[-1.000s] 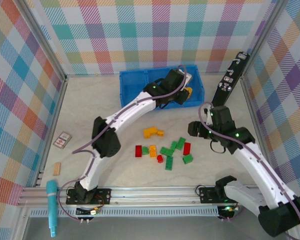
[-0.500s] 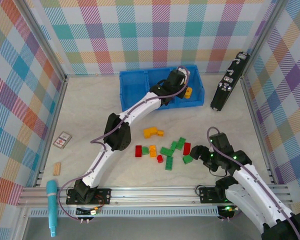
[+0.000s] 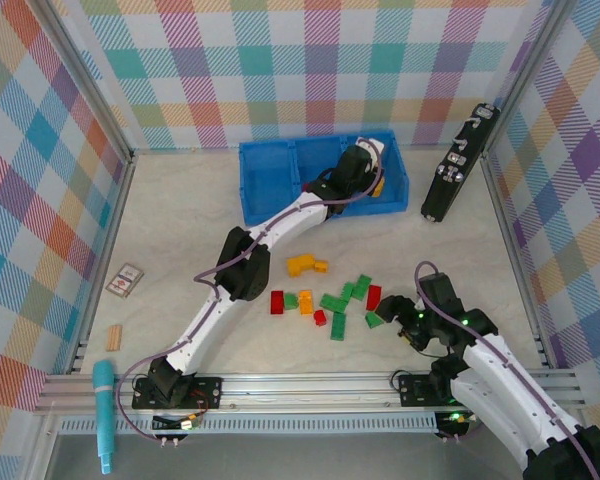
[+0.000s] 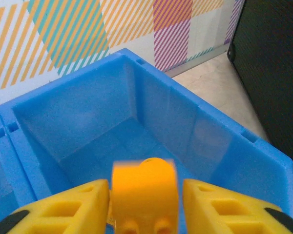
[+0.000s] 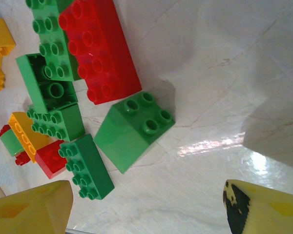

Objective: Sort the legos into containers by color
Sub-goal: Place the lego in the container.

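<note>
Right gripper (image 5: 147, 207) is being brought down to green brick (image 5: 134, 129), jaws apart | orange brick (image 4: 144, 179) is being let go by left gripper (image 4: 144, 207) over tray (image 4: 88, 109) | release is being judged under way.

The small orange plastic brick (image 4: 144, 192) looks blurry and the bottom edge cuts it off; I cannot tell if the yellow fingers (image 4: 68, 207) of the left gripper (image 4: 145, 191) touch it; the long black device (image 4: 268, 73) runs off the right side; the white left arm (image 3: 280, 217) hides part of the blue plastic tray (image 3: 265, 180).
</note>
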